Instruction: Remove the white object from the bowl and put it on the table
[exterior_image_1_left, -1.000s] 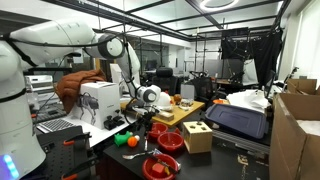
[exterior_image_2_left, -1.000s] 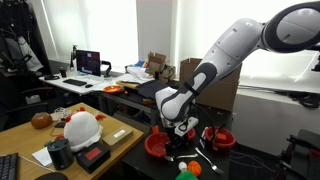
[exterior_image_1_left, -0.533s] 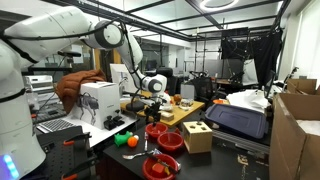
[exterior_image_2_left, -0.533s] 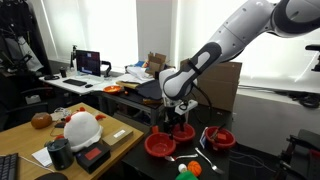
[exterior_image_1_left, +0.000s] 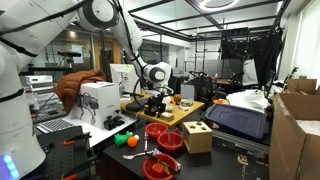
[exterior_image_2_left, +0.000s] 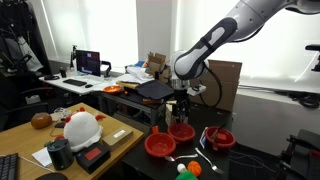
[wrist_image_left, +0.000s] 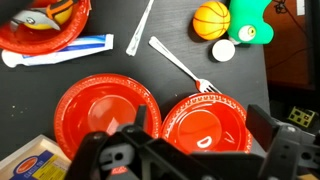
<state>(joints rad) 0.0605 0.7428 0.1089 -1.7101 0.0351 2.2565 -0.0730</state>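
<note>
In the wrist view the white object (wrist_image_left: 223, 50), a small rounded lump, lies on the dark table (wrist_image_left: 110, 65) beside an orange ball (wrist_image_left: 210, 18) and a green toy (wrist_image_left: 246, 20), outside every bowl. Below it stand two empty red bowls (wrist_image_left: 105, 115) (wrist_image_left: 215, 140) side by side. My gripper (wrist_image_left: 202, 125) hangs open high over the right-hand one, with nothing between its fingers. A third red bowl (wrist_image_left: 40, 30) at the top left holds an orange-and-white thing. Both exterior views show the gripper (exterior_image_1_left: 155, 97) (exterior_image_2_left: 180, 105) well above the bowls (exterior_image_1_left: 170, 141) (exterior_image_2_left: 182, 130).
A silver fork (wrist_image_left: 180, 62), a plastic stick (wrist_image_left: 140, 25) and a toothpaste tube (wrist_image_left: 65, 50) lie around the bowls. A wooden box with holes (exterior_image_1_left: 197, 136), a white boxy machine (exterior_image_1_left: 98, 100) and a pale wooden slab (exterior_image_1_left: 180, 112) stand nearby. Cardboard boxes (exterior_image_1_left: 295, 130) fill one side.
The arm has lifted the open gripper from just above the red bowls to well above them. Nothing on the table has moved.
</note>
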